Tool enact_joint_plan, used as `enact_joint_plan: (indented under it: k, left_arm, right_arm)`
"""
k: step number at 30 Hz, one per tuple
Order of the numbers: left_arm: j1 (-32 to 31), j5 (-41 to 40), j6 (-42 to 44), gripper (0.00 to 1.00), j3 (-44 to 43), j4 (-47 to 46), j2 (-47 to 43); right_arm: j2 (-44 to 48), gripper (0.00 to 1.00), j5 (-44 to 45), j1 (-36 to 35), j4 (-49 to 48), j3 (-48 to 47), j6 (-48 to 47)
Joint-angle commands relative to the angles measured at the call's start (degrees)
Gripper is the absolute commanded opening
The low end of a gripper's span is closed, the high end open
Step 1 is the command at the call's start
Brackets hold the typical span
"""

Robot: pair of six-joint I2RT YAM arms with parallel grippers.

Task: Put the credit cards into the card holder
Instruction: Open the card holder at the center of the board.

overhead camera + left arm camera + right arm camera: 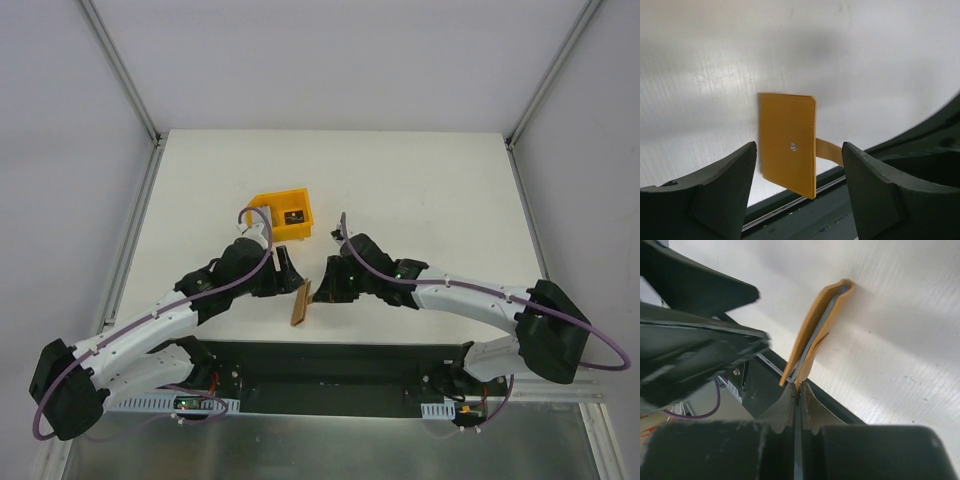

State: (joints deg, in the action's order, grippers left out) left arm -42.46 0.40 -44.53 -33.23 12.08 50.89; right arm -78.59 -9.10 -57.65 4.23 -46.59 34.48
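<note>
Card holder (301,303) is held upright above the near edge of the worktop (420,180) in the top view, between both arms; the yellow-orange bin (262,208) behind it holds one small dark item (293,216), perhaps a card. Left wrist view: left fingers (725,175) hang released either side of the folded holder, not touching it. Right wrist view: right fingers (782,412) clench its lower edge, so the step looks like presenting it; next it needs spreading open and a card fetched.
</note>
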Motion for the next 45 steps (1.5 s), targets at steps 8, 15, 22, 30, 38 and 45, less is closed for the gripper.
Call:
enact_joint_plan:
  k: [8, 15, 22, 30, 38, 45]
  left_arm:
    - [-0.9, 1.8, 2.3, 0.61, 3.5, 0.4, 5.5]
    - [-0.8, -0.1, 2.2, 0.48, 3.9, 0.4, 3.7]
    - [-0.9, 0.7, 2.3, 0.59, 2.7, 0.3, 3.2]
    - [-0.9, 2.0, 3.6, 0.57, 1.7, 0.3, 4.9]
    - [-0.9, 1.6, 3.5, 0.54, 1.2, 0.4, 4.3]
    - [-0.9, 1.2, 3.9, 0.51, -0.1, 0.3, 5.0]
  right_arm:
    - [-4.7, 0.00, -3.6, 1.3, -2.6, -3.9, -2.2]
    - [-7.3, 0.01, -7.0, 1.7, -3.2, -6.4, -3.3]
    - [-6.3, 0.01, -7.6, 1.8, -3.2, -6.9, -2.7]
    - [-5.2, 0.01, -7.2, 1.7, -3.6, -7.1, -2.2]
    - [-3.5, 0.01, -6.8, 1.8, -3.1, -7.1, -2.4]
    - [-3.4, 0.01, -6.8, 1.8, -0.9, -9.0, -3.5]
